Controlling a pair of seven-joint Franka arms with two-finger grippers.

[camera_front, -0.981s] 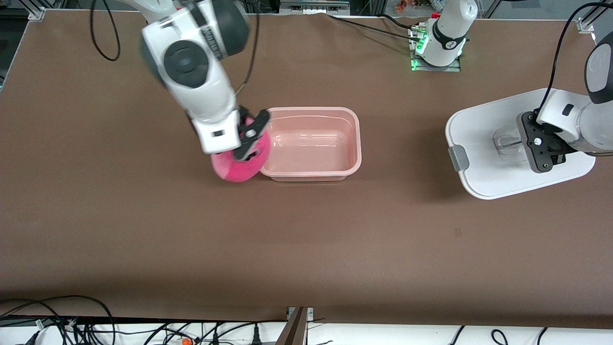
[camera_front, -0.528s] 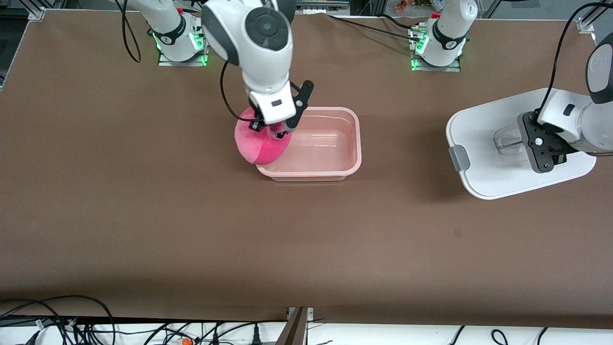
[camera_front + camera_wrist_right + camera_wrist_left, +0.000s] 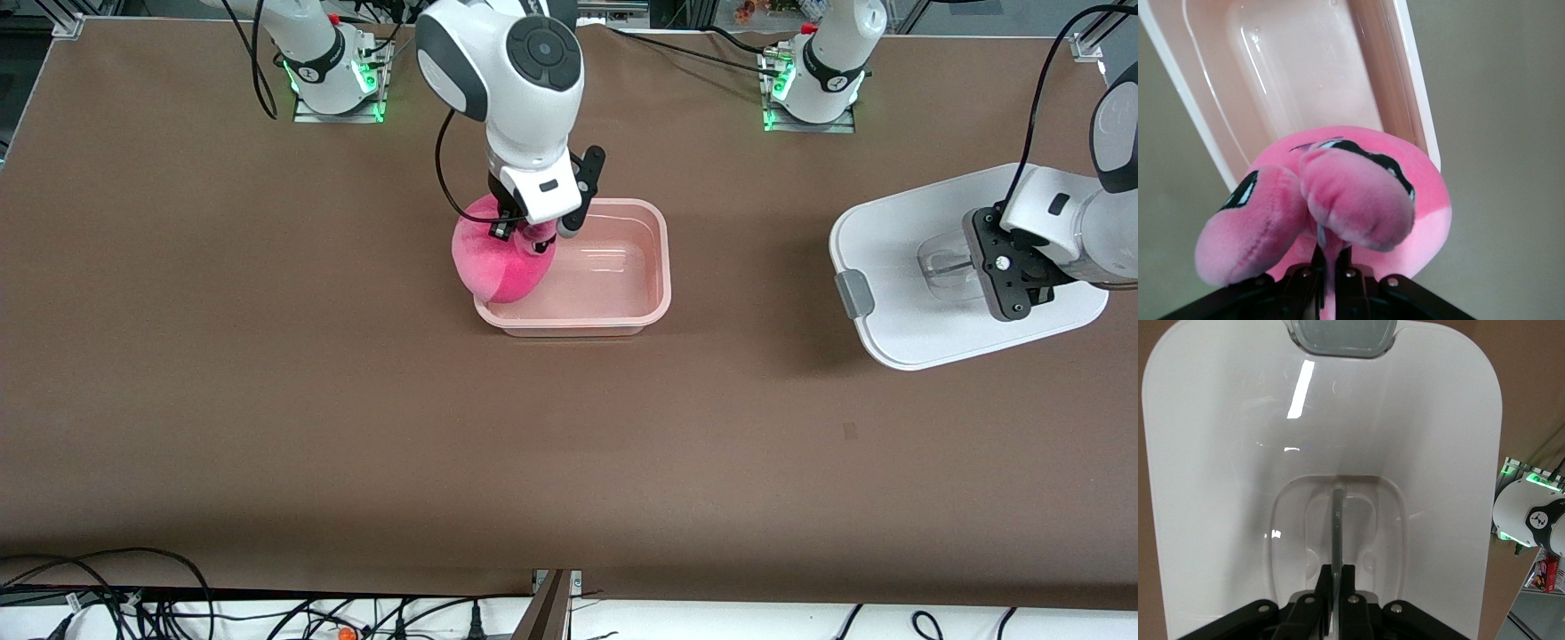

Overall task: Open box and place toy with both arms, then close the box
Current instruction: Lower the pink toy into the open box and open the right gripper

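The pale-pink box [image 3: 622, 316] stands open on the table, with nothing inside it. My right gripper [image 3: 532, 236] is shut on the hot-pink toy [image 3: 498, 262] and holds it in the air over the box's rim at the right arm's end. In the right wrist view the toy [image 3: 1351, 193] hangs from the gripper [image 3: 1331, 263] with the box [image 3: 1305, 73] below. My left gripper [image 3: 1013, 284] is shut on the clear handle of the white lid [image 3: 898, 258], which lies toward the left arm's end of the table. The left wrist view shows the gripper [image 3: 1336, 580] pinching the handle [image 3: 1337, 527] of the lid [image 3: 1225, 453].
A grey clip [image 3: 852, 293] sticks out on the lid's edge that faces the box. Cables and the table's edge [image 3: 551, 591] run along the side nearest the front camera. Bare brown table lies between the box and the lid.
My right gripper has carried the toy from beside the box's end across and over the box's rim. The left gripper and the lid have stayed in place.
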